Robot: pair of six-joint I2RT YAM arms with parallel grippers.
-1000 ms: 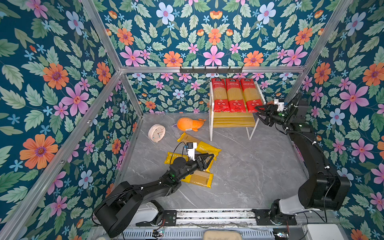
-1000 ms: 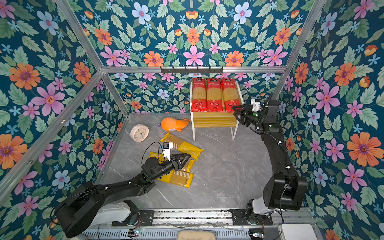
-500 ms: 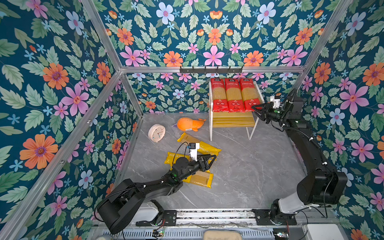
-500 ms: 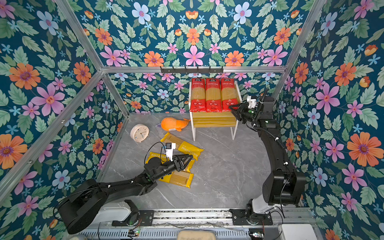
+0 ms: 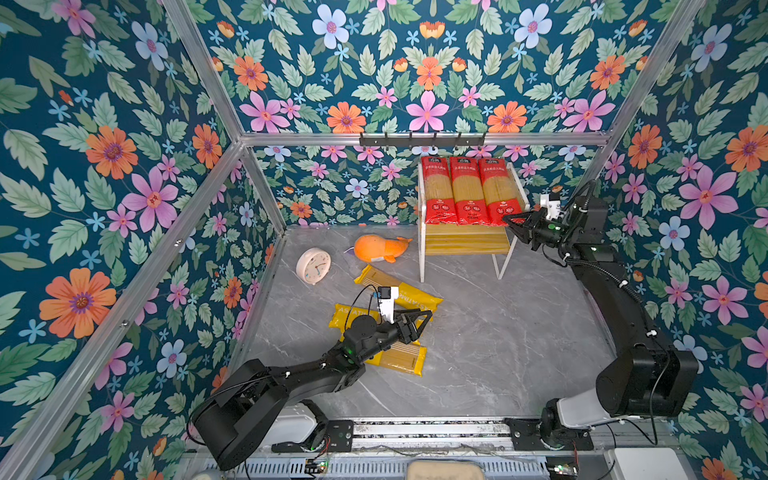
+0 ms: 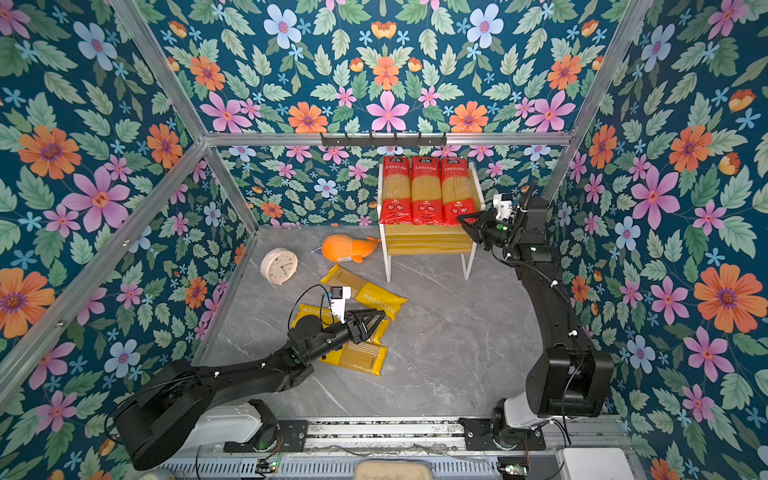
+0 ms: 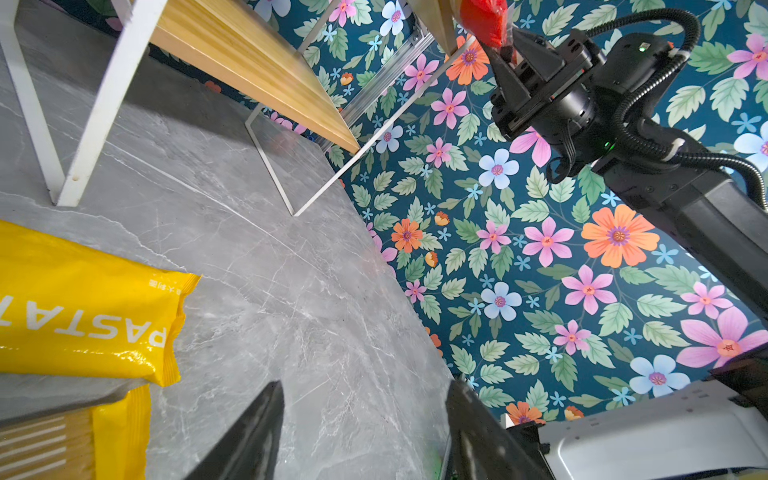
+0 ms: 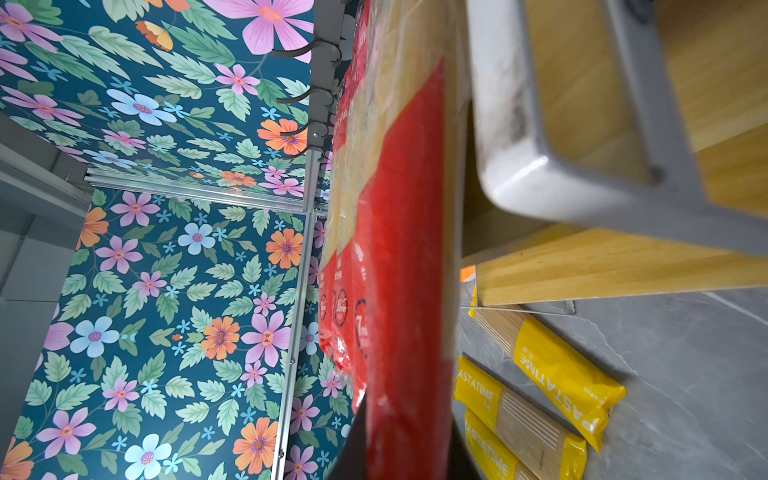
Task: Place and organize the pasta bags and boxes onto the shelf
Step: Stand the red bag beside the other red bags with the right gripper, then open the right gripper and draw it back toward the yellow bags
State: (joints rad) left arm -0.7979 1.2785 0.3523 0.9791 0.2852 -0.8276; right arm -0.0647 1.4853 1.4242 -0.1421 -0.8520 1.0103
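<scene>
Three clear pasta packs with red ends (image 5: 465, 191) (image 6: 426, 189) lie side by side on the top board of the shelf (image 5: 465, 243) (image 6: 428, 243). My right gripper (image 5: 509, 220) (image 6: 462, 218) (image 8: 405, 432) is at the shelf's front right corner, shut on the red end of the rightmost pack (image 8: 399, 291) (image 7: 482, 16). Three yellow PASTATIME packs (image 5: 411, 297) (image 6: 374, 297) (image 8: 557, 374) lie loosely overlapped on the grey floor. My left gripper (image 5: 424, 321) (image 6: 380, 318) (image 7: 365, 386) hangs open just above them, with nothing between its fingers.
An orange plush whale (image 5: 380, 248) and a round white clock (image 5: 313, 266) lie left of the shelf. A black hook rail (image 5: 422, 139) runs along the back wall above it. The shelf's lower board (image 7: 249, 58) is bare. Floral walls close in three sides.
My right gripper has closed on the red end of the rightmost shelf pack. My left gripper has stayed in place over the yellow packs, still open.
</scene>
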